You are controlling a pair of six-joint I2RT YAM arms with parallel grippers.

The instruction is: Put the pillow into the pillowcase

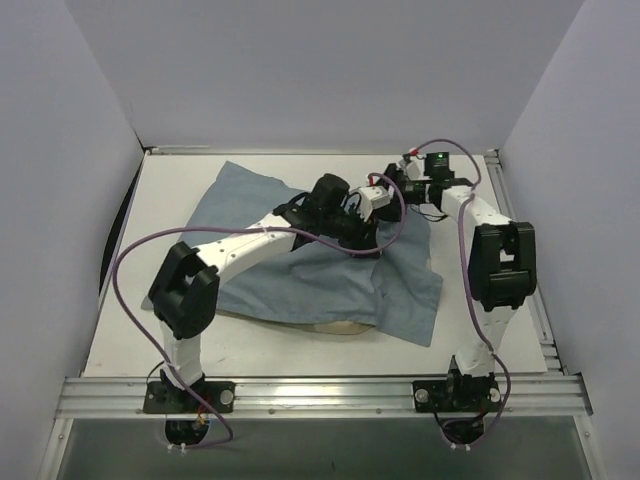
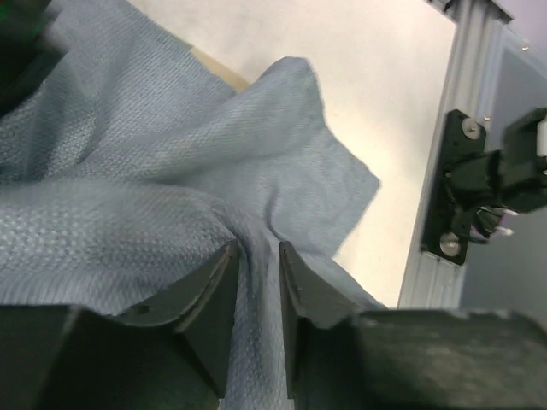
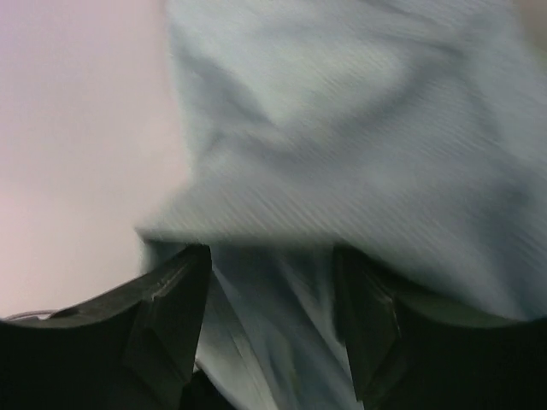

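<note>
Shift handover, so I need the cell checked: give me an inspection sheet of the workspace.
Surface: white table, partly under cloth.
Job's things: grey-blue pillowcase rumpled mid-table; pillow edge showing at its near side.
Clutter: nothing seen.
Grippers: left gripper slightly open at a fold; right gripper open, cloth between its jaws.
Cables: purple cables loop off both arms.
Surroundings: plain white walls; metal rail at near edge.
</note>
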